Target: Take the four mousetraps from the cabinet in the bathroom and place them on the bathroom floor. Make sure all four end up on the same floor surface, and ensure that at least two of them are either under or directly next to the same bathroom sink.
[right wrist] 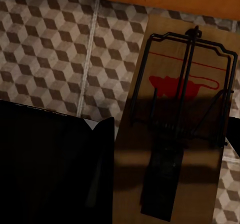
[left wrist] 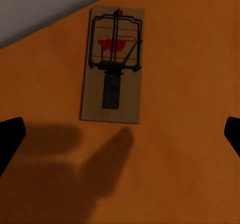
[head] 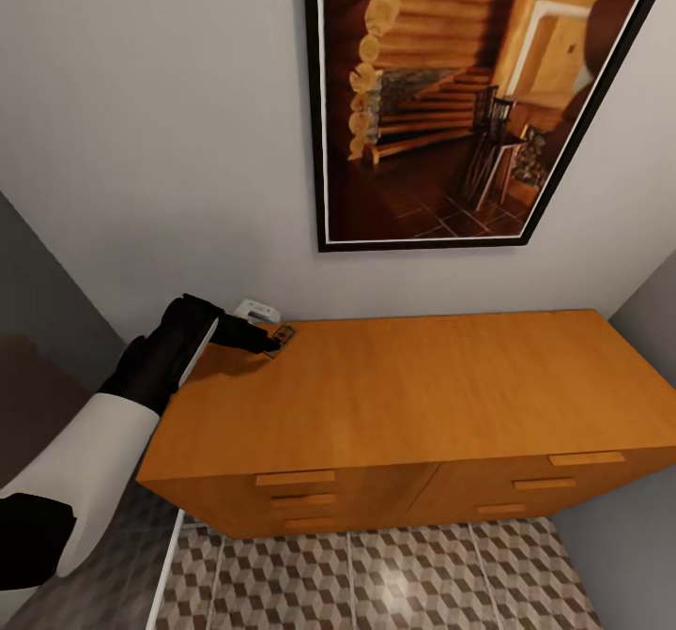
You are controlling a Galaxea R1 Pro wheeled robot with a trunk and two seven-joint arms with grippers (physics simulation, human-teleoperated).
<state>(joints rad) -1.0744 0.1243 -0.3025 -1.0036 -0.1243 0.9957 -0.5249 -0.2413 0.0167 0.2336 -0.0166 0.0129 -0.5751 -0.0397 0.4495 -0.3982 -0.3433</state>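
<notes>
A mousetrap (head: 283,336) lies flat on the back left corner of the orange-brown cabinet (head: 413,395). In the left wrist view this mousetrap (left wrist: 114,66) shows its dark wire and red mark, just beyond my open left gripper (left wrist: 120,139), whose black fingertips (left wrist: 10,139) stand wide apart above the wood. In the head view the left gripper (head: 266,340) reaches right up to the trap. A second mousetrap (right wrist: 177,129) is seen large and close in the right wrist view, against a black finger (right wrist: 55,164) of the right gripper, hanging over the bathroom floor (right wrist: 55,48).
A framed picture (head: 469,95) hangs on the wall above the cabinet. A small white object (head: 258,310) sits behind the cabinet's back left corner. Cube-patterned tiles (head: 376,578) lie in front of the drawers (head: 296,499). Grey walls close in on both sides.
</notes>
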